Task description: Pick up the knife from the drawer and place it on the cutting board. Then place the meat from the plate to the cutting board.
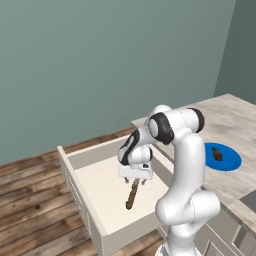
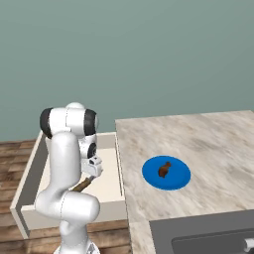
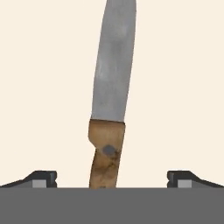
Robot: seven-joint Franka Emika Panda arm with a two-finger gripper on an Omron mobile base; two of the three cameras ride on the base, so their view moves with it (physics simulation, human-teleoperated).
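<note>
Gripper [image 3: 112, 180] hung wide-jawed astride the knife [image 3: 111, 100] handle on the drawer [image 1: 107, 192] floor, the first pickup pending: descend, then close.

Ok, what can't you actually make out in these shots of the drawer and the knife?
- Knife blade: left base view, hidden under the gripper.
- Handle end: hand view, cut off at the bottom edge.
- Most of the knife: right base view, hidden behind the arm.
- Drawer front panel: right base view, faces away.
- Meat on the plate: too small to tell its shape.
</note>
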